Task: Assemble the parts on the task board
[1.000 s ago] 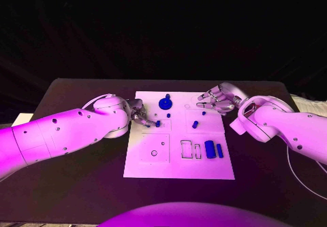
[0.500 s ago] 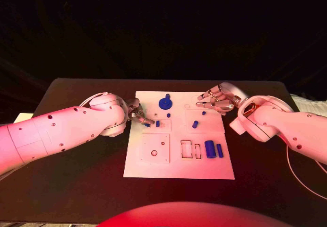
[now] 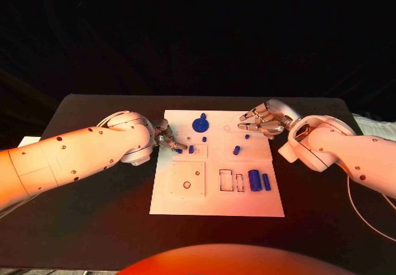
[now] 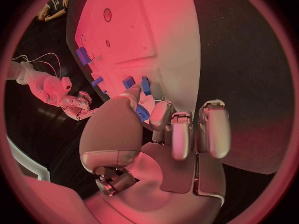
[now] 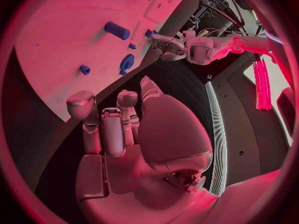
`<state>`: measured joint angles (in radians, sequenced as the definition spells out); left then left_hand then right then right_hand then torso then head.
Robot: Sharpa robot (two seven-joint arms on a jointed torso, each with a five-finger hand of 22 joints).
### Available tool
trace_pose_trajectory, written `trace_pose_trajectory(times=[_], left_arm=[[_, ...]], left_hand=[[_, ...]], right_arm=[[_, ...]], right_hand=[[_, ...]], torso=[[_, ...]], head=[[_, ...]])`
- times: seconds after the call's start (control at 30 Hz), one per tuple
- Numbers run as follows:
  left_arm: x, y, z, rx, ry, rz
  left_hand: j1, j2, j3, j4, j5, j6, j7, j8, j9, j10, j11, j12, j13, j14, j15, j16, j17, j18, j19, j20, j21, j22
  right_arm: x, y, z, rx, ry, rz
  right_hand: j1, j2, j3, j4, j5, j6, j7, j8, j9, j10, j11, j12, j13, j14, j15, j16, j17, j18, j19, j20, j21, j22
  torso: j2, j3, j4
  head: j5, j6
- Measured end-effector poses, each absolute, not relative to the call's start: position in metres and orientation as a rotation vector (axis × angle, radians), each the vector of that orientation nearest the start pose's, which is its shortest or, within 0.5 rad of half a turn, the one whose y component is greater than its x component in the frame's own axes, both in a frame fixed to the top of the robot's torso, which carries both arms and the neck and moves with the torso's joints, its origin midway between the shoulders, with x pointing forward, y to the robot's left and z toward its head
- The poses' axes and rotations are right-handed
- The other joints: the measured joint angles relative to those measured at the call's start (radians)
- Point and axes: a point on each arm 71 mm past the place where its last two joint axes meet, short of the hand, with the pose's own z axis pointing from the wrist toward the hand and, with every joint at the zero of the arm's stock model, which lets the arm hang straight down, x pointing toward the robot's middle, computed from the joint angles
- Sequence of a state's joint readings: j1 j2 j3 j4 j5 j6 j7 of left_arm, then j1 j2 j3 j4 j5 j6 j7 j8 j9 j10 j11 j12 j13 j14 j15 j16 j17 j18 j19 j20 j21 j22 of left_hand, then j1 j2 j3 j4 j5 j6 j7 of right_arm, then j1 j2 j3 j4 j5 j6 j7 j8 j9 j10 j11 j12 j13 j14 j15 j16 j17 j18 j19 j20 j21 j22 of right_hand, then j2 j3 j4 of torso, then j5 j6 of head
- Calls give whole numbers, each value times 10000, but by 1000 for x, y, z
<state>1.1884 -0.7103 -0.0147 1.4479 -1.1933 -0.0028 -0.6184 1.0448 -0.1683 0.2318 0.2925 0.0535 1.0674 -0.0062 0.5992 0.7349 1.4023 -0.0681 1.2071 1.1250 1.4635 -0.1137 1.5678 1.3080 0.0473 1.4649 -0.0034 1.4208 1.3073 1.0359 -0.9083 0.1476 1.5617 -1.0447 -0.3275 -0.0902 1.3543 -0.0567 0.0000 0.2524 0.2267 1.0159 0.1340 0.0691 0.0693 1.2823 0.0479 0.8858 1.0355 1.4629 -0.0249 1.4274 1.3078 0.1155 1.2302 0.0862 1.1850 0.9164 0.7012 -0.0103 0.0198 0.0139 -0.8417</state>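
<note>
Left fingers [image 3: 171, 143]: curled at the board's left edge, left of centre in the head view; tips sit against a small blue part [image 3: 179, 150] there. The left wrist view shows thumb and a finger beside a blue piece [image 4: 142, 113], not pinching it.
Right fingers [image 3: 252, 122]: loosely curled and apart over the board's upper right corner, nothing in them; the right wrist view shows them bent above the board's edge, clear of the parts.
Left hand [image 3: 165, 137]: at the end of the arm coming from the frame's left, over the board's left margin.
Right hand [image 3: 264, 121]: upper right of centre, arm entering from the right edge.
Table [image 3: 91, 189]: black, filling the lower half of the head view.
Board [image 3: 216, 200]: white plate, centre of the frame, with outlined recesses in its lower half.
Disc [image 3: 200, 124]: round blue part with a knob, upper middle of the board.
Block [image 3: 254, 180]: largest blue bar, lower right of the board, upright in the picture.
Slim bar [image 3: 265, 182]: just right of the block, parallel to it.
Peg [image 3: 236, 150]: short blue cylinder, tilted, right of the board's middle.
Short pegs: one [image 3: 191, 149] just right of the left fingertips, one [image 3: 204, 139] above it.
Dot [image 3: 246, 136]: tiny blue part below the right hand.
</note>
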Motion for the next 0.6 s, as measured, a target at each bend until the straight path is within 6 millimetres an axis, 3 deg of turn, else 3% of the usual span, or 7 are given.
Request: trace_pose_trajectory(times=[0.37, 0.6], left_arm=[[497, 183, -220, -2730, 21944, -3381], [497, 184, -220, -2990, 22009, -3505]], left_hand=[[0, 0, 184, 11, 0, -336, 199, -603, -355, -233, 161, -260, -279, 36, 36, 0, -1, -1, 23, 23, -190, 0], [38, 38, 263, -14, 0, -354, 218, -747, -456, -233, 161, -260, -279, 36, 36, 0, -2, -1, 0, 72, -190, 0]], right_arm=[[476, -231, -196, 3882, 17302, 8688], [476, -230, -196, 3881, 17314, 8690]], right_hand=[[0, 0, 0, 0, 0, 0, 0, 0, 0, 0, 0, 0, -1, 0, 0, 0, -1, 0, 0, 0, 0, 0], [0, 0, 0, 0, 0, 0, 0, 0, 0, 0, 0, 0, -1, 0, 0, 0, -2, 0, 0, 0, 0, 0]], torso=[[2, -4, 0], [2, -2, -1]], head=[[-5, 9], [-8, -1]])
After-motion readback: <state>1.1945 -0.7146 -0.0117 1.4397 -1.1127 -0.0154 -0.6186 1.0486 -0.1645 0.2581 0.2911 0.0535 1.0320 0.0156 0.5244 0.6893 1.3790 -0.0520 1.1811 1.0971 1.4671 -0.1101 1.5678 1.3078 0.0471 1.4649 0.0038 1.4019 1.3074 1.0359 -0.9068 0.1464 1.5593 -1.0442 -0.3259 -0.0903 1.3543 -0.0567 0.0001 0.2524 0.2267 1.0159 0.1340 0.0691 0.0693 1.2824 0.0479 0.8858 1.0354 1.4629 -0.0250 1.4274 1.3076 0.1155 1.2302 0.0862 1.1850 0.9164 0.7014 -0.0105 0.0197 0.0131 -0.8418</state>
